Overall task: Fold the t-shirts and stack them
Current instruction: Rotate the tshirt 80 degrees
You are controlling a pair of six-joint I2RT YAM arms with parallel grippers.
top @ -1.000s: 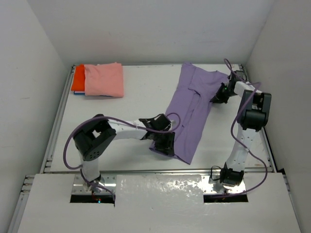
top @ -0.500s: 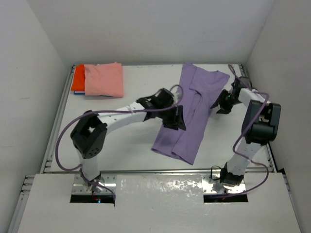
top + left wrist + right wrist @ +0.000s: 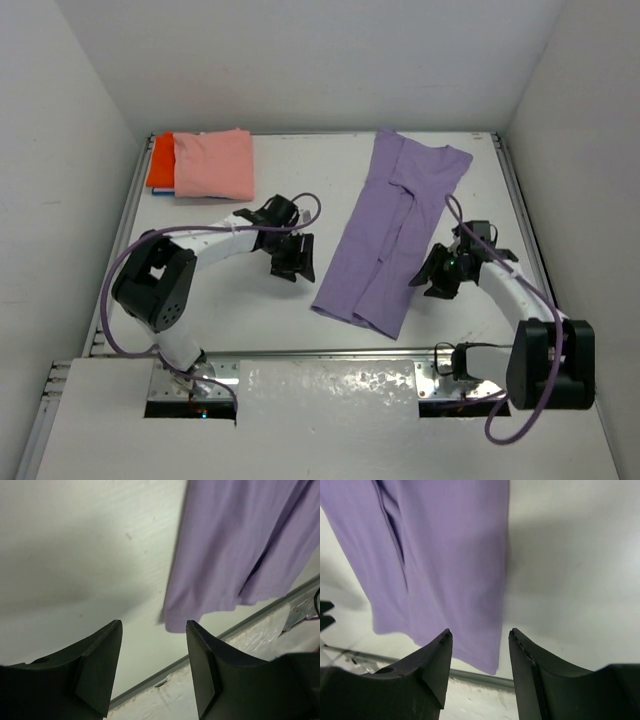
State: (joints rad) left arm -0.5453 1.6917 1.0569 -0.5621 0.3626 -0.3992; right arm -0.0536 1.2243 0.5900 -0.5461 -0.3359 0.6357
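folding the lavender shirt [image 3: 390, 235] crosswise works best if the left end effector [image 3: 294, 264] and right end effector [image 3: 434, 282], both parted and empty, pinch its near corners evenly.

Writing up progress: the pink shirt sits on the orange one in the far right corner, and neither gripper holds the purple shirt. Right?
Not quite: the top view shows the pink shirt on the orange shirt in the far left corner, not the right. Neither the left gripper nor the right gripper holds the purple shirt.
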